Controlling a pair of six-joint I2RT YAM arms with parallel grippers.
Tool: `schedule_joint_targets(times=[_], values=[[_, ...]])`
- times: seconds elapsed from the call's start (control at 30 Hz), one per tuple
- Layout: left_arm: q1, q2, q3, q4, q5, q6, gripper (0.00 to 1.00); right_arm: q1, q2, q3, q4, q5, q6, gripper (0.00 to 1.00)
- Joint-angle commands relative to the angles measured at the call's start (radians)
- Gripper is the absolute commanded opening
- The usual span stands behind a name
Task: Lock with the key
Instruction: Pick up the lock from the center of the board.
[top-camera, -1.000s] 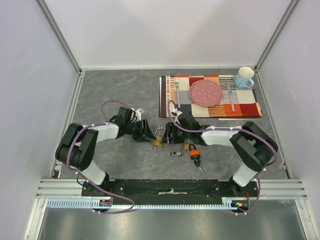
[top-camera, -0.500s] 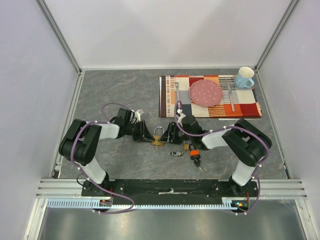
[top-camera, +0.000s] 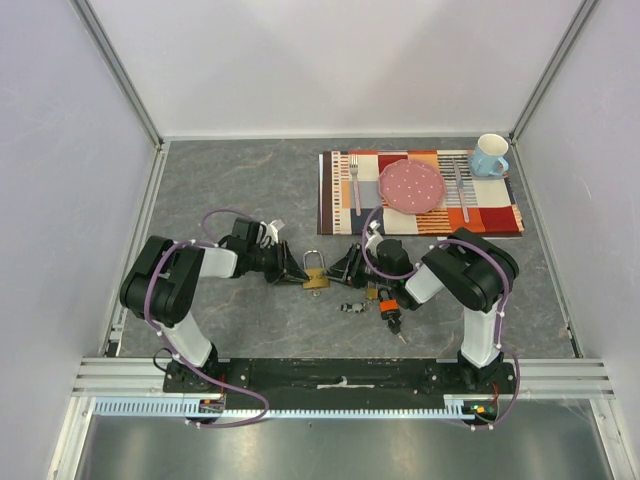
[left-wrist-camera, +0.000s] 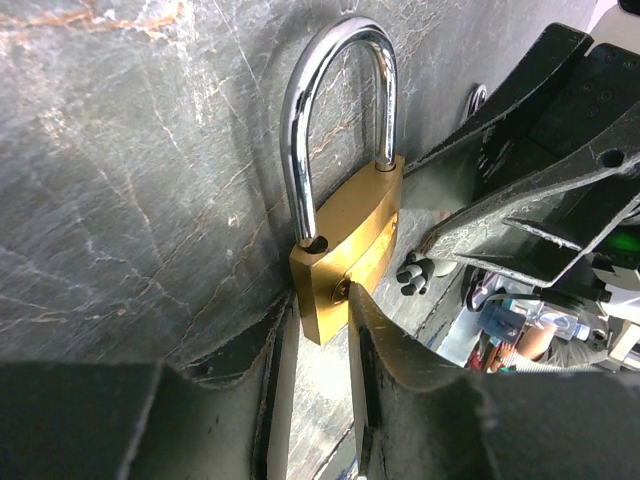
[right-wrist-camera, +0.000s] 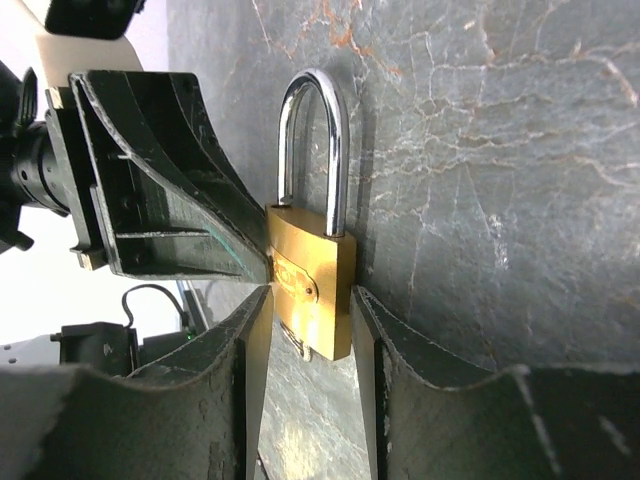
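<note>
— On the desk (top-camera: 240, 190), between the arms, where was the padlock (top-camera: 315, 278)?
— Lying flat; the left fingers (left-wrist-camera: 400, 360) pinched its brass body, the right fingers (right-wrist-camera: 240, 370) straddled it, grip unclear
— And the key?
— The key (top-camera: 388, 308) was already in the padlock; I judged only turning was left

2 black-and-white arms (top-camera: 215, 262), looping purple cables (top-camera: 215, 213)

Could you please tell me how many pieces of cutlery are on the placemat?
2: a fork left of the plate, and another piece right of it, near the mug.
</note>
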Motion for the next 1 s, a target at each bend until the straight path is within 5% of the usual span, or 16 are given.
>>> schedule_joint_targets(times=[0.0, 0.27, 0.37, 0.4, 0.5, 0.97], values=[[-0.051, 0.031, -0.024, 0.068, -0.019, -0.015, 0.32, 0.051, 0.079, 0.001, 0.053, -0.042, 0.033, 0.48], [-0.050, 0.000, -0.021, 0.031, -0.066, -0.005, 0.31, 0.051, -0.074, 0.044, -0.413, 0.122, -0.203, 0.63], [-0.050, 0.026, -0.008, 0.019, -0.074, -0.002, 0.19, 0.049, -0.117, 0.076, -0.560, 0.202, -0.298, 0.74], [-0.050, 0.033, -0.005, 0.016, -0.080, -0.002, 0.11, 0.051, -0.122, 0.082, -0.575, 0.208, -0.320, 0.79], [-0.050, 0.049, -0.005, 0.012, -0.091, -0.002, 0.06, 0.051, -0.111, 0.088, -0.590, 0.210, -0.326, 0.82], [-0.048, -0.016, 0.021, -0.069, -0.149, 0.036, 0.05, 0.026, -0.079, 0.055, -0.548, 0.175, -0.288, 0.81]])
